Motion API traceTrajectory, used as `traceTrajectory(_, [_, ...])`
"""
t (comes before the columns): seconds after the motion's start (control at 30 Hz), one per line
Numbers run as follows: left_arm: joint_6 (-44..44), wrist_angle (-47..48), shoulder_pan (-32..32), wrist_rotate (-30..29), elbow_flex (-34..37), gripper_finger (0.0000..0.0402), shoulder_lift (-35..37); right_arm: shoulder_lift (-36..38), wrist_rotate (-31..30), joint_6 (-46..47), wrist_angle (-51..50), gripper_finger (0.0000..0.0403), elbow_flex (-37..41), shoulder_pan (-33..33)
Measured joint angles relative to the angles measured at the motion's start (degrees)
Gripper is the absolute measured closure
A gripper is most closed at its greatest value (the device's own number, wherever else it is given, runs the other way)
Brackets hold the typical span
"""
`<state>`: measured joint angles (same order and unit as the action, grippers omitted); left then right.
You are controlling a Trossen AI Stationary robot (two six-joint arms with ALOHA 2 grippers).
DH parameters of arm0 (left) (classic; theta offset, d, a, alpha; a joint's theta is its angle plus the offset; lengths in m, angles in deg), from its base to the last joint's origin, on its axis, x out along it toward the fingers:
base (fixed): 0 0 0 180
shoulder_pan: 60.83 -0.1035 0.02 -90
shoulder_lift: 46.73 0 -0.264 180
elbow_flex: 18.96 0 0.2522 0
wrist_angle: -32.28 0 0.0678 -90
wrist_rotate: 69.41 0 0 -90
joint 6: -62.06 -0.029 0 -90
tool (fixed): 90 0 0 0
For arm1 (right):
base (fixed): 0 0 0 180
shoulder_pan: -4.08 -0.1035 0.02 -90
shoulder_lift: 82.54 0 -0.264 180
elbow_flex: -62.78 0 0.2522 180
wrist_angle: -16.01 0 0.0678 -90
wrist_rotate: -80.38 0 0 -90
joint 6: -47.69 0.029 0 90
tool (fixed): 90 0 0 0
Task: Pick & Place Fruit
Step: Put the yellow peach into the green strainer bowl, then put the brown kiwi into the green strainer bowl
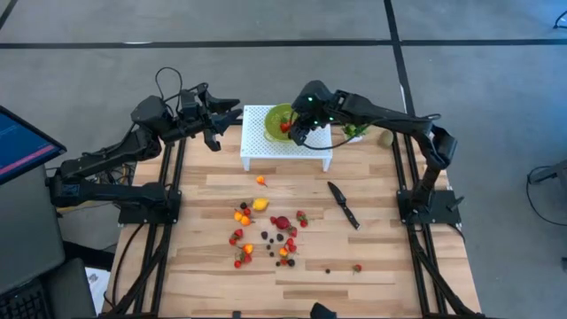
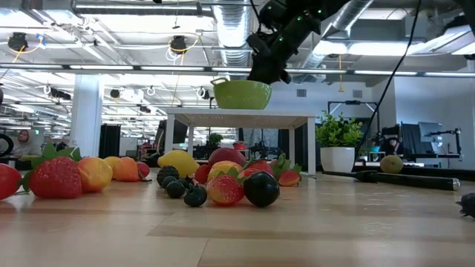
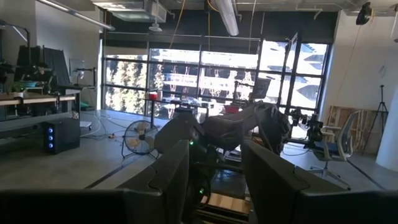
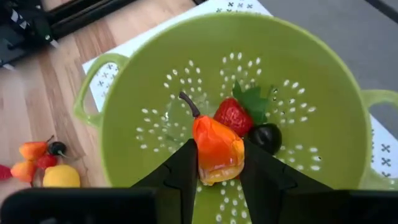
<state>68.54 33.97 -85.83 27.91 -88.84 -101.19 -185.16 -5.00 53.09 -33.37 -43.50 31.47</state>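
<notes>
A green colander [image 4: 298, 74] stands on a white perforated stand [image 1: 266, 152] at the table's far middle. A red strawberry [image 4: 234, 116] and a dark berry [image 4: 266, 137] lie in its bottom. My right gripper [image 4: 217, 163] hangs over the colander [image 1: 275, 118], shut on an orange-red toy pear [image 4: 217, 146]. Many small fruits [image 1: 266, 232] lie scattered on the wooden table's middle. My left gripper [image 1: 217, 120] is raised at the far left, open, with nothing between its fingers [image 3: 177, 180]. My right gripper pinches the pear's lower body [image 4: 208, 167] between its two fingers. The fingers slant down from above, one on each side of the pear. The pear hangs clear above the colander's bottom, its brown stem [image 4: 188, 102] pointing away from the fingers.
A black knife [image 1: 343, 204] lies right of the fruit heap. A small potted plant [image 2: 338, 141] and a brown-green fruit [image 1: 385, 137] stand at the far right beside the stand. A few stray berries [image 1: 356, 267] lie near the front edge.
</notes>
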Motion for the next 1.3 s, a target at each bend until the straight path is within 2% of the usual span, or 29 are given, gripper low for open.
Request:
traceTrajectory(0.2, [0.0, 0.0, 0.0, 0.0, 0.0, 0.0259, 0.0, 0.3, -0.1, 0.5, 0.3, 0.0277, -0.1, 0.0])
traceTrajectory(0.5, [0.0, 0.0, 0.0, 0.0, 0.0, 0.0259, 0.0, 0.2, 0.0, -0.4, -0.1, 0.0182, -0.1, 0.1])
traceTrajectory(0.6, [0.0, 0.0, 0.0, 0.0, 0.0, 0.0259, 0.0, 1.9, 0.0, -0.7, -2.6, 0.0166, 0.0, 0.1])
traceTrajectory(0.77, [0.0, 0.0, 0.0, 0.0, 0.0, 0.0259, 0.0, 7.8, -1.0, -0.7, -10.9, 0.0172, -0.1, 0.0])
traceTrajectory(0.97, [0.0, 0.0, 0.0, 0.0, 0.0, 0.0259, 0.0, 13.5, -8.2, 5.2, -24.8, 0.02, 0.0, -1.7])
traceTrajectory(1.07, [0.0, 0.0, 0.0, 0.0, 0.0, 0.0259, 0.0, 14.8, -13.5, 8.4, -33.8, 0.0215, 0.0, -2.9])
traceTrajectory(1.2, [0.0, 0.0, 0.0, 0.0, 0.0, 0.0259, 0.0, 15.7, -23.5, 14.2, -43.9, 0.0231, 0.0, -4.6])
traceTrajectory(1.3, [0.0, 0.0, 0.0, 0.0, 0.0, 0.0259, 0.0, 15.7, -27.9, 20.5, -48.8, 0.0236, 0.0, -5.0])
